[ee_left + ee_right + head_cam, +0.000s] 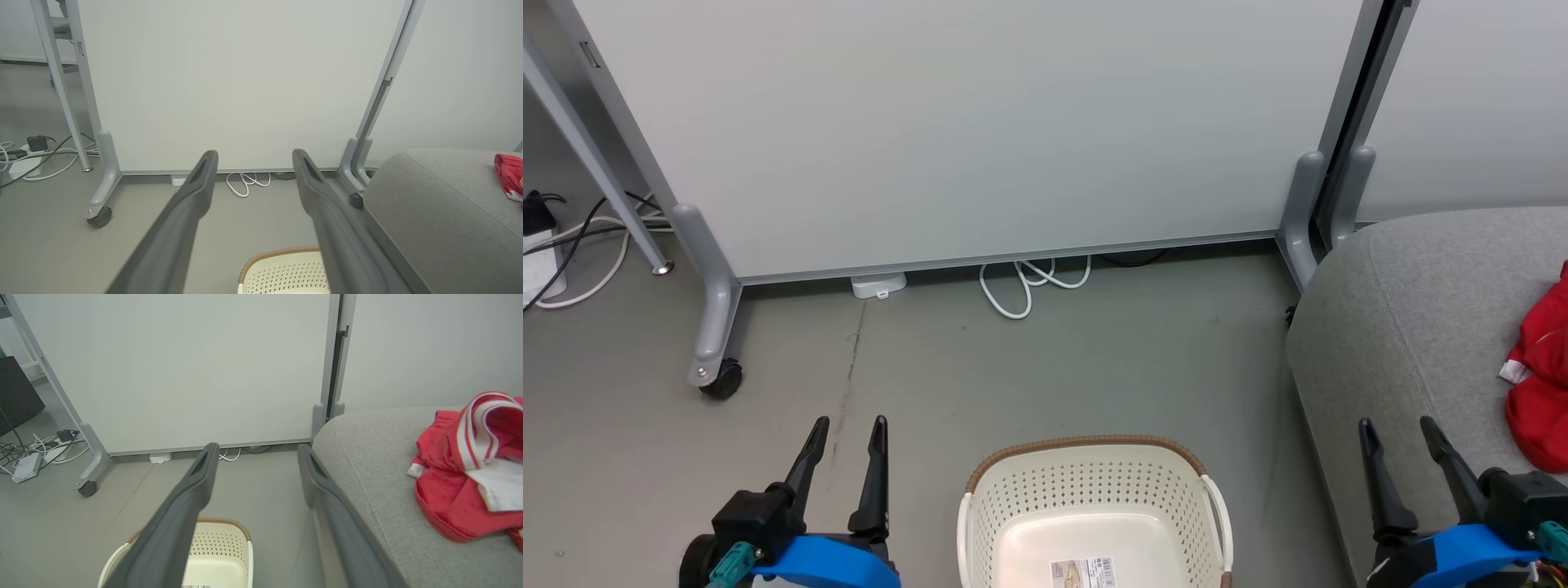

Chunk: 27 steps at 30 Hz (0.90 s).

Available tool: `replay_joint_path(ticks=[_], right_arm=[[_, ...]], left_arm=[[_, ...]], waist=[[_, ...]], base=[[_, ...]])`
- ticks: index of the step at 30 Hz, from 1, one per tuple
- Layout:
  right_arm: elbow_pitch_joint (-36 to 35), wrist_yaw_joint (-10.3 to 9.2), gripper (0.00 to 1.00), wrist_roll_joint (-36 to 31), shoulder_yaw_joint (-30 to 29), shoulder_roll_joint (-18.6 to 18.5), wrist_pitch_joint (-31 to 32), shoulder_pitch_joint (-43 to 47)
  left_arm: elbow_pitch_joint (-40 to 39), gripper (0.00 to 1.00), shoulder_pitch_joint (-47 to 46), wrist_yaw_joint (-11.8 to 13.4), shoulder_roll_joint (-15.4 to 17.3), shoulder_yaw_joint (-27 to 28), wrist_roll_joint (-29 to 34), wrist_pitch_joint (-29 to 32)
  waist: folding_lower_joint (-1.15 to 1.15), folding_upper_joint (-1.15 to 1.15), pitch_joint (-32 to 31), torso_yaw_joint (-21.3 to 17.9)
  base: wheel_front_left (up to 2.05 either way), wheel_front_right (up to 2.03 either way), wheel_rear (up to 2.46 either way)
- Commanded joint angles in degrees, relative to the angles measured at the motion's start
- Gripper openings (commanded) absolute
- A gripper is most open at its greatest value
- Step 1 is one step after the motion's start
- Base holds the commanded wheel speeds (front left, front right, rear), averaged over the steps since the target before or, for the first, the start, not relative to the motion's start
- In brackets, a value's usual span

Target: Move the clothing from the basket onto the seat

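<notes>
The cream basket point(1094, 490) with a brown rim stands on the floor at the bottom centre, and the part of its inside that shows holds just a paper label point(1083, 572). Red clothing point(1542, 384) with white stripes lies heaped on the grey seat point(1405, 327) at the right; the right wrist view shows the clothing point(470, 473) bunched on the cushion point(367, 457). My left gripper point(849, 425) hangs open over the floor left of the basket. My right gripper point(1399, 425) stands open over the seat's front corner, left of the clothing. The basket's rim point(282, 251) and a red corner of the clothing point(508, 175) show in the left wrist view.
A pale partition panel point(964, 122) on grey wheeled feet point(719, 377) closes off the back. White cable loops point(1029, 286) and a small white adapter point(879, 286) lie under it. More cords and a power strip point(539, 261) sit at the far left. Grey floor point(1013, 376) lies between basket and panel.
</notes>
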Motion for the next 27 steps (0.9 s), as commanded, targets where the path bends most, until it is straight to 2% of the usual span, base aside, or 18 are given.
replay_joint_path(ticks=[1, 26, 27], right_arm=[[-0.07, 0.01, 1.0, 0.02, 0.1, 0.21, -0.36, 0.65], [1.14, 0.01, 1.0, 1.1, 0.68, 0.91, -0.85, 0.0], [1.12, 0.0, 0.0, 0.92, 0.7, 0.77, -0.74, 0.08]], left_arm=[[0.22, 1.0, -0.32, -0.15, 0.33, 0.43, -0.01, -0.17], [2.6, 1.0, 0.01, -0.15, -0.12, 0.2, -0.01, -0.17], [2.54, 0.0, 0.01, 0.0, -0.31, 0.32, 0.02, 0.0]], waist=[[0.01, 0.0, 0.01, 0.11], [0.01, 0.0, 0.48, 1.42], [0.01, 0.0, 0.49, 1.43]], base=[[0.0, 0.0, 0.0], [0.0, 0.0, 0.0], [0.0, 0.0, 0.0]])
